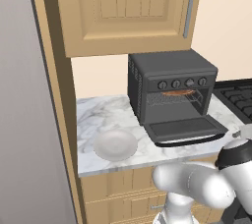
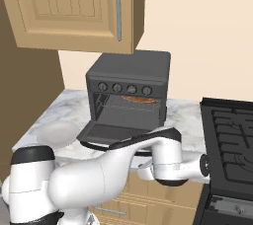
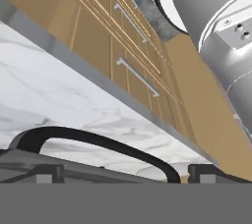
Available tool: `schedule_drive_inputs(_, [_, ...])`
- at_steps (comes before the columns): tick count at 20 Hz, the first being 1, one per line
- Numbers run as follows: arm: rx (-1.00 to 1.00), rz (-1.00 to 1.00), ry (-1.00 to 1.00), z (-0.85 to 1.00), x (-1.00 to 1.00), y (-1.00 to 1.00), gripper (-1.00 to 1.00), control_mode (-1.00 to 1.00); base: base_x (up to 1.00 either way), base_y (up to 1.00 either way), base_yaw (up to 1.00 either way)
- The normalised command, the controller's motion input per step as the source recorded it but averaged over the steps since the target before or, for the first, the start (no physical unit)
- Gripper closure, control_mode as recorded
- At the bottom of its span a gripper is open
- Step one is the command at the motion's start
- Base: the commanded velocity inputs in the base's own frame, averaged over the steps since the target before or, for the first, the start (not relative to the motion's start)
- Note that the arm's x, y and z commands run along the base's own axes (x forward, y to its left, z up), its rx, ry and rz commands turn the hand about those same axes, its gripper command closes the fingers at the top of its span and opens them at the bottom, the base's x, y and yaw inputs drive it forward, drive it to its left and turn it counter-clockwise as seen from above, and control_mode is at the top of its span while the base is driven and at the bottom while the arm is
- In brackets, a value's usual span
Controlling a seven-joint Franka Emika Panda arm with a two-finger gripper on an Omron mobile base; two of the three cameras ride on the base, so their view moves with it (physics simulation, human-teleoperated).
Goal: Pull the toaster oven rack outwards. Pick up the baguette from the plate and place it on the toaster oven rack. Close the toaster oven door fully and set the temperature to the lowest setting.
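Although the toaster oven door [image 1: 187, 129] hangs fully dropped open, the first part of the job looks finished: the baguette [image 1: 178, 92] lies on the toaster oven rack [image 1: 174, 99] inside the toaster oven [image 1: 170, 85], and the plate [image 1: 115, 144] on the marble surface [image 1: 98, 115] is bare. The rack seems to sit back within the cavity, though the mesh is too fine to be sure. What is left, by my judgement, is shutting the door and turning the temperature knob, one of the four knobs [image 1: 182, 83] across the front, to its lowest setting; which one that is cannot be read.

The jaws stand wide and hold nothing. In the hand view their two dark tips flank the door's curved bar handle [image 3: 98, 144], which arches just ahead of and between them, apparently not yet touched. The oven cavity and baguette lie beyond the jaws, past the open door; the plate sits off to one side of them, well apart.
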Motion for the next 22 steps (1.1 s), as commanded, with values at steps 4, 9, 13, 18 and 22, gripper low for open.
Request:
schedule_drive_inputs(4, [0.00,0.00,0.02,-0.22,0.12,0.00,-1.00,-1.00,0.00,0.00,0.00])
schedule_drive_inputs(9, [0.00,0.00,0.02,-0.21,0.12,0.00,-1.00,-1.00,0.00,0.00,0.00])
schedule_drive_inputs(13, [0.00,0.00,0.01,-0.19,0.11,0.00,-1.00,-1.00,0.00,0.00,0.00])
schedule_drive_inputs(18, [0.00,0.00,0.00,-0.16,0.08,0.00,-1.00,-1.00,0.00,0.00,0.00])
schedule_drive_inputs(22, [0.02,0.00,0.00,-0.12,0.06,0.00,-1.00,-1.00,0.00,0.00,0.00])
